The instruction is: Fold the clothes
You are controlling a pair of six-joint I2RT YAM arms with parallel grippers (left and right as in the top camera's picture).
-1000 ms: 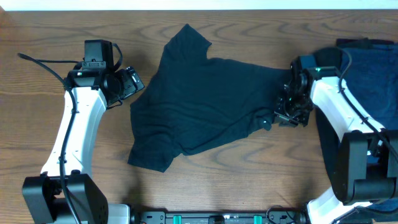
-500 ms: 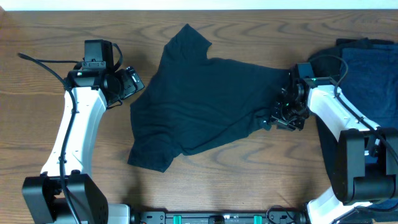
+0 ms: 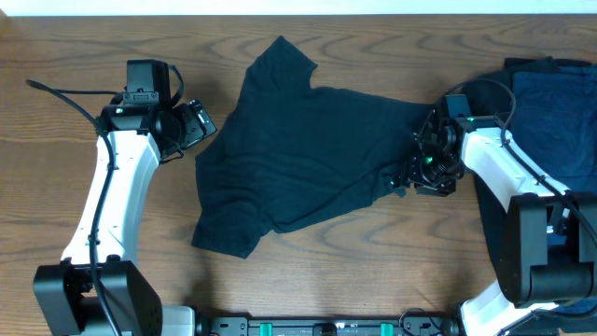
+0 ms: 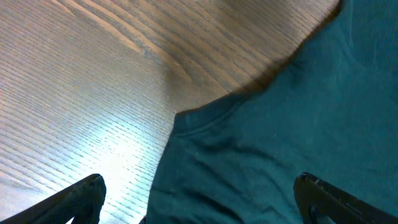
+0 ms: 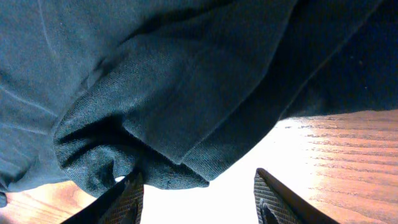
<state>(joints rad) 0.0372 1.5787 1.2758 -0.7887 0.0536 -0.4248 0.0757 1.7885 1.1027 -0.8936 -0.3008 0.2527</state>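
Lying spread on the wooden bench (image 3: 93, 37), the limp black short-sleeved T-shirt (image 3: 308, 159) should sag; I'd grab hems. My left gripper (image 3: 198, 126) gapes wide; my right gripper (image 5: 199, 193), half-open, seemingly pinches nothing.

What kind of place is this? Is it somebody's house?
Probably a robot workbench, not a home: a left arm and right arm at a wooden table, a black T-shirt spread out, more dark clothes beside it.
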